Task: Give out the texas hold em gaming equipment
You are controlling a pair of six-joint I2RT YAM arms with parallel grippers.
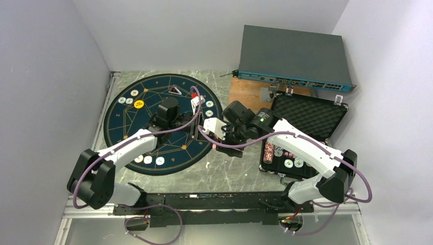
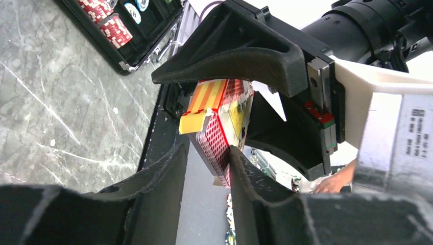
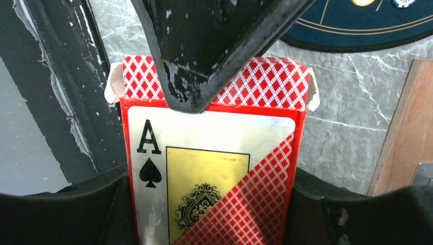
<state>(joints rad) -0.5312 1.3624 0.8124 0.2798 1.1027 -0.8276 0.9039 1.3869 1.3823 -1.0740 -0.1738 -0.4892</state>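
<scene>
A red card box with an ace of spades on its face is clamped between the fingers of my right gripper. In the top view the box hangs above the table between the mat and the case, with the right gripper on it. My left gripper is open around the box's flap end; one finger touches it and the other stands apart. Whitish chips and a yellow disc lie on the navy mat. More chips sit in the case.
The open black foam-lined case stands at the right with red chip stacks. A wooden board and a grey rack device are at the back. Walls close in on both sides.
</scene>
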